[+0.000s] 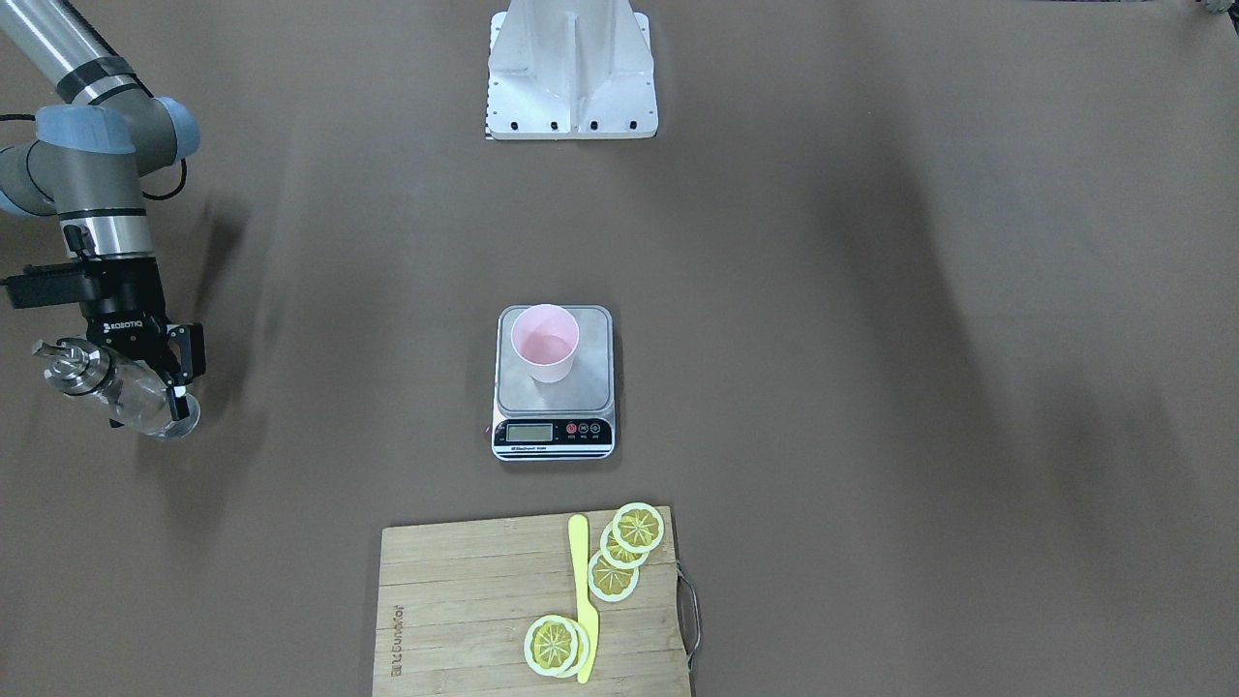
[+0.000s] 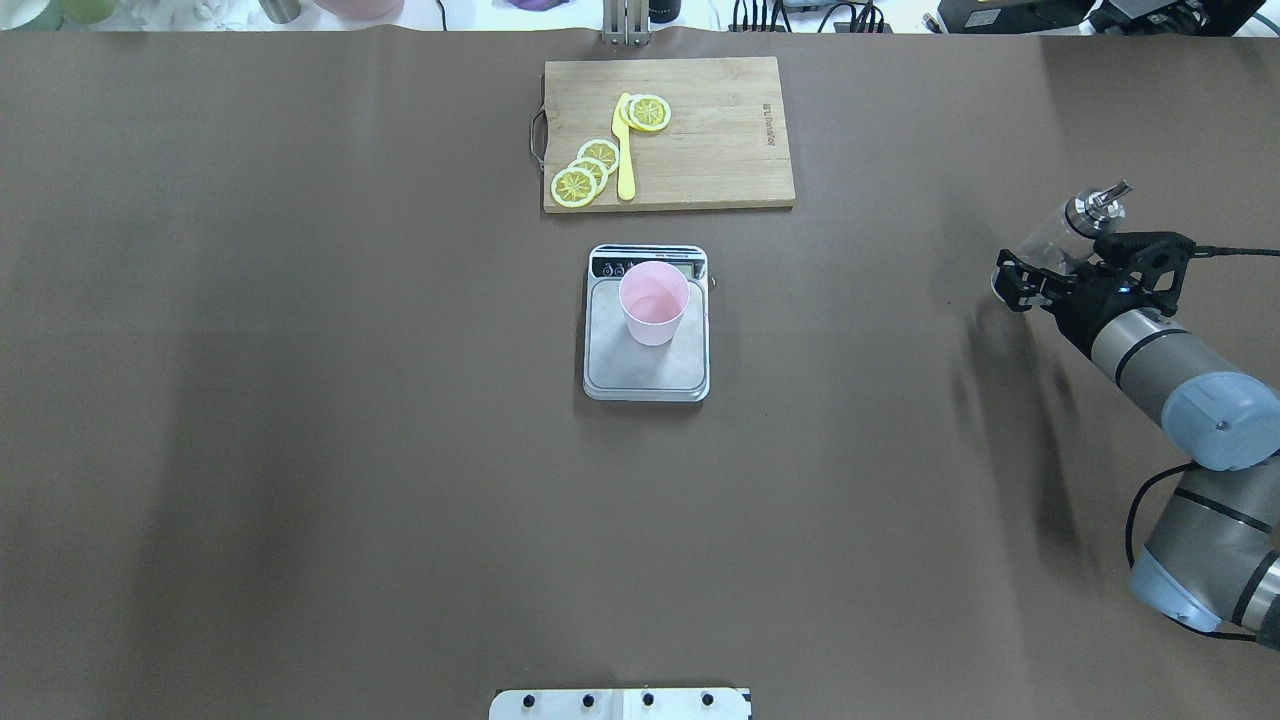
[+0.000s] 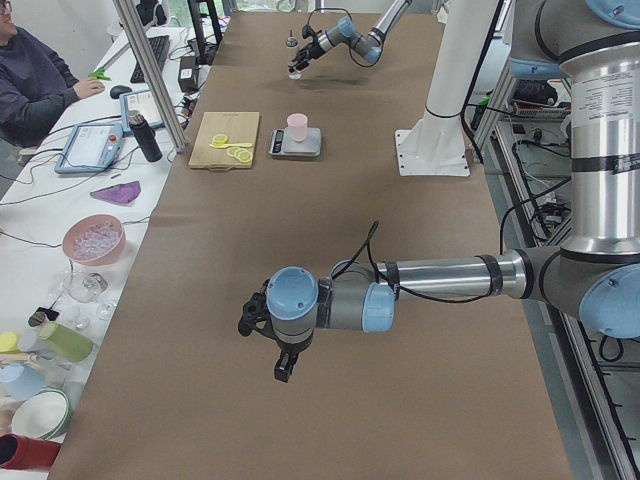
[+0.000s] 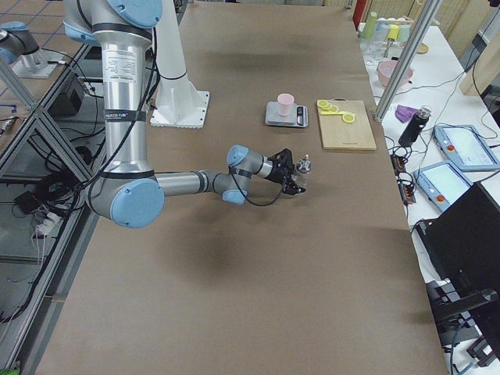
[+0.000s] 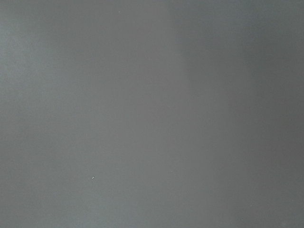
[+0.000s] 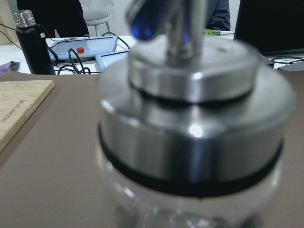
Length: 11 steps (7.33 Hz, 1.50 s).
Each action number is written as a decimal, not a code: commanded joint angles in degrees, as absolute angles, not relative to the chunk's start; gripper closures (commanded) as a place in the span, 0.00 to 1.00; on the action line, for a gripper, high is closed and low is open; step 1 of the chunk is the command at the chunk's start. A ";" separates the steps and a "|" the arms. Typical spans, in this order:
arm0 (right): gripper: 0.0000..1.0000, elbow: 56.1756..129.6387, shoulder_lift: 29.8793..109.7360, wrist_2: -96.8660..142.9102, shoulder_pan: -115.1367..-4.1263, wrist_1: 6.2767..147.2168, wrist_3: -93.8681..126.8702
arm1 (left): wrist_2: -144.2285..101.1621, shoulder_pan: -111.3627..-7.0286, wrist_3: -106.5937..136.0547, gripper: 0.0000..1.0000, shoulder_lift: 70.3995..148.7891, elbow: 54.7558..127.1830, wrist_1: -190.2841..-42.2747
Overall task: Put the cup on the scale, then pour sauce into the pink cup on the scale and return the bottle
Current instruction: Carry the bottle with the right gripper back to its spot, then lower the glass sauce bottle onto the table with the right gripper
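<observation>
The pale pink cup (image 1: 545, 344) stands upright on the steel platform of the scale (image 1: 554, 392) at the table's middle; both also show in the overhead view, the cup (image 2: 653, 300) toward the display end of the scale (image 2: 645, 372). My right gripper (image 1: 163, 395) is shut on the clear glass bottle (image 1: 116, 387) with its silver pourer cap, far out at my right side of the table, well away from the scale. The overhead view shows the right gripper (image 2: 1035, 265) and the bottle (image 2: 1062, 232). I cannot tell whether the bottle touches the table. My left gripper (image 3: 276, 345) hovers over bare table; I cannot tell whether it is open or shut.
A wooden cutting board (image 2: 720, 150) with lemon slices (image 2: 585, 170) and a yellow knife (image 2: 625, 150) lies beyond the scale. The white robot base (image 1: 571, 68) stands at my edge. Desks with operators' gear line the far side.
</observation>
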<state>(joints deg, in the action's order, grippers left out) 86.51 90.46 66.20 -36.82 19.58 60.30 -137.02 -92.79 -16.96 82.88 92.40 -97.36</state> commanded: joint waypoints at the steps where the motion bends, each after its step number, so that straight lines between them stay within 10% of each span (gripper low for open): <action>1: 1.00 86.40 92.10 66.01 -36.83 19.78 60.29 | -137.02 -92.72 -16.96 0.02 82.88 92.37 -97.29; 11: 1.00 84.11 92.99 64.16 -36.65 19.78 60.12 | -137.02 -92.55 -16.88 0.02 82.97 92.02 -97.38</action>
<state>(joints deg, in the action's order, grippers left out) 84.24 92.98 64.19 -36.65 19.81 60.05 -137.02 -92.61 -16.86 82.97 92.07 -97.37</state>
